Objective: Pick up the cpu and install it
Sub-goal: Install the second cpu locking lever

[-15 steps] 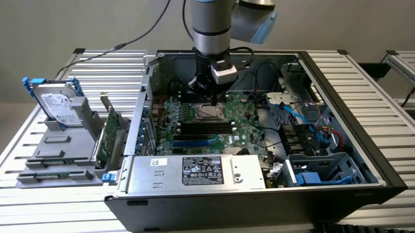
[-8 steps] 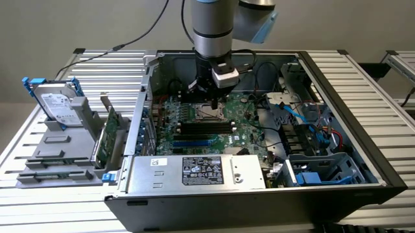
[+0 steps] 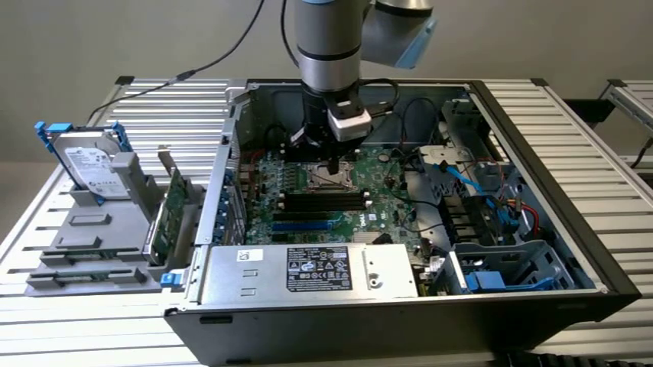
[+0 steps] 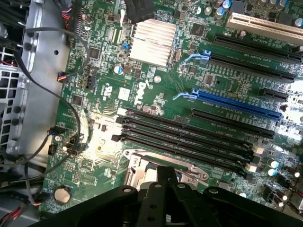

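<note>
My gripper (image 3: pixel 332 165) hangs low inside the open computer case, straight above the black-and-metal socket frame (image 3: pixel 329 182) on the green motherboard (image 3: pixel 383 191). It is shut. In the wrist view its dark tip (image 4: pixel 165 176) lies over the socket frame (image 4: pixel 142 163), just beside the black memory slots (image 4: pixel 189 139). The cpu is hidden; it is not between the fingers, and I cannot tell whether it sits under them.
The silver power supply (image 3: pixel 306 271) fills the case's near side, with drive cages and cables (image 3: pixel 490 206) at the exterior view's right. A finned heatsink (image 4: pixel 151 42) and a blue slot (image 4: pixel 236 101) lie on the near side of the memory slots. A hard drive (image 3: pixel 90 164) stands on a grey fixture outside the case.
</note>
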Action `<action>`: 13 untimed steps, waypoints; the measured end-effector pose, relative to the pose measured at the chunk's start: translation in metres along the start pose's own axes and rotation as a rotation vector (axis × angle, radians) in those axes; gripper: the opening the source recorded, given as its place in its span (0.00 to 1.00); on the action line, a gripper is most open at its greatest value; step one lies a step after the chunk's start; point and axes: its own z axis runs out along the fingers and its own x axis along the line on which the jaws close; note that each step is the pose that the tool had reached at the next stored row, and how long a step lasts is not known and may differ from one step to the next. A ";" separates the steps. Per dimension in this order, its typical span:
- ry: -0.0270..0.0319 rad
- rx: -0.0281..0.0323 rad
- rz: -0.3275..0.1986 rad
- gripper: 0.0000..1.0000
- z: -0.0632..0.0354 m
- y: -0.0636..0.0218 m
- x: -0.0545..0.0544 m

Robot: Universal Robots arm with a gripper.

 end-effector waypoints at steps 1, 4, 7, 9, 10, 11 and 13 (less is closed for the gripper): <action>0.0000 0.0005 -0.003 0.11 -0.0002 -0.0003 -0.002; -0.0002 0.0021 -0.011 0.11 -0.0008 -0.0013 -0.008; -0.0001 0.0038 -0.017 0.11 -0.0015 -0.0022 -0.015; -0.0002 0.0044 -0.021 0.11 -0.0019 -0.0027 -0.019; -0.0003 0.0045 -0.023 0.11 -0.0021 -0.0029 -0.021; -0.0004 0.0047 -0.024 0.11 -0.0023 -0.0031 -0.023; -0.0005 0.0051 -0.028 0.11 -0.0026 -0.0032 -0.027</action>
